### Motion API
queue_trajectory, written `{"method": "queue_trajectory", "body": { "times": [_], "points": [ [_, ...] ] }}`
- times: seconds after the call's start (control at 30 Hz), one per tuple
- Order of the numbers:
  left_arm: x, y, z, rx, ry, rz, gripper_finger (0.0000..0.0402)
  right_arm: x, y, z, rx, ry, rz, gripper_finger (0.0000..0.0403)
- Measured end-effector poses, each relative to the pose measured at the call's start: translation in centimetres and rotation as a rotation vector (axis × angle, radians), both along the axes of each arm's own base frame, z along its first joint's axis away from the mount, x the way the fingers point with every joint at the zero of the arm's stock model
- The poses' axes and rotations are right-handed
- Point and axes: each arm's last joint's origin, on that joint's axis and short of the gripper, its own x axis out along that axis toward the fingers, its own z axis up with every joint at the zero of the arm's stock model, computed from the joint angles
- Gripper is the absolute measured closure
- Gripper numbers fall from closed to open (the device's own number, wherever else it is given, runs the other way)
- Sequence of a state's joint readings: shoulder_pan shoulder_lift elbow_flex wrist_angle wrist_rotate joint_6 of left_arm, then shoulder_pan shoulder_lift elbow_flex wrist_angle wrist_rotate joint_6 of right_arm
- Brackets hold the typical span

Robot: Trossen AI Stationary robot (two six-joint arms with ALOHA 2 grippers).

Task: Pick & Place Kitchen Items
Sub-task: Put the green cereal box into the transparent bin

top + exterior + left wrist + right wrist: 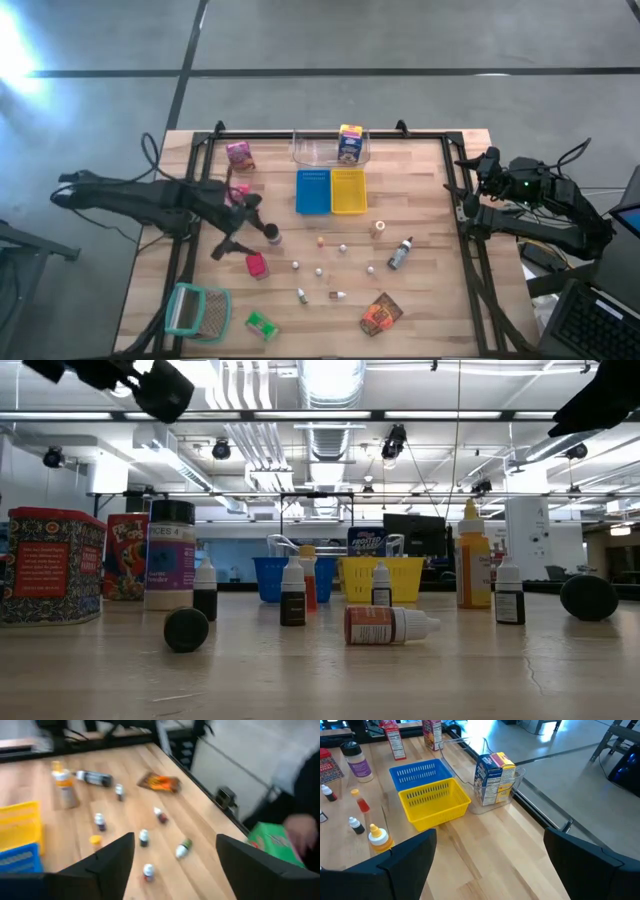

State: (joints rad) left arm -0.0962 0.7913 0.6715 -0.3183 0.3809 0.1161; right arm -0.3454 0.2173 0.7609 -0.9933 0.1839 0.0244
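The kitchen items lie scattered over the middle and near half of the table [420, 200]: a row of tiny dropper bottles [319, 271], a grey bottle [400, 254] lying on its side right of centre, an orange packet [381, 314] near the front edge, a green packet [261, 322] beside the teal-rimmed mesh basket [198, 311], a red can [257, 265], a black-lidded spice jar [271, 234], and pink boxes [240, 155] at the far left. At the far edge a clear tub [325, 150] already holds a blue-and-yellow carton [350, 143], with the blue tray [313, 191] and yellow tray [348, 190] just in front of it.

The left gripper [247, 218] hangs above the left-centre of the table, close to the spice jar and red can; its wrist view shows the jaws spread wide with nothing between them. The right gripper [470, 178] waits at the right edge, jaws likewise wide apart and empty.

All of this looks light and toy-sized. The dropper bottles are probably hard, smooth and tippy, best pinched across the body just below the cap. The can and jar seem rigid and the jar round, so a grip square across its diameter should keep it from rolling out. The packets appear soft or thin-walled and likely to crush; take them across the narrow sides with little force.
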Motion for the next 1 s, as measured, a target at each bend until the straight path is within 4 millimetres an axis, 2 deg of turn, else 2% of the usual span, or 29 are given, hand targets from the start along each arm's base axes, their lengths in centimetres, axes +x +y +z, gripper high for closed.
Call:
{"method": "queue_trajectory", "body": {
  "times": [0.13, 0.27, 0.5, 0.73, 1.0],
  "points": [
    [1.1, -1.8, 0.8, 0.03, 0.081, -0.087, 0.0103, 0.0, 0.0, 0.0, 0.0, 0.001, 0.0, 0.0039],
    [1.9, -4.4, 2.3, 0.125, 0.032, -0.161, 0.0111, 0.0, 0.0, 0.0, 0.0, 0.0, 0.0, 0.0039],
    [2.9, -8.4, 3.6, 0.307, 0.055, -0.152, 0.0113, 0.0, 0.0, 0.0, 0.0, 0.0, 0.0, 0.0039],
    [4.5, -10.8, 3.8, 0.292, 0.194, -0.156, 0.0115, 0.0, 0.0, 0.0, 0.0, 0.0, 0.0, 0.0039],
    [5.5, -13.7, 2.8, 0.294, 0.306, -0.169, 0.0115, 0.0, 0.0, 0.0, 0.0, 0.0, 0.0, 0.0039]
  ]
}}
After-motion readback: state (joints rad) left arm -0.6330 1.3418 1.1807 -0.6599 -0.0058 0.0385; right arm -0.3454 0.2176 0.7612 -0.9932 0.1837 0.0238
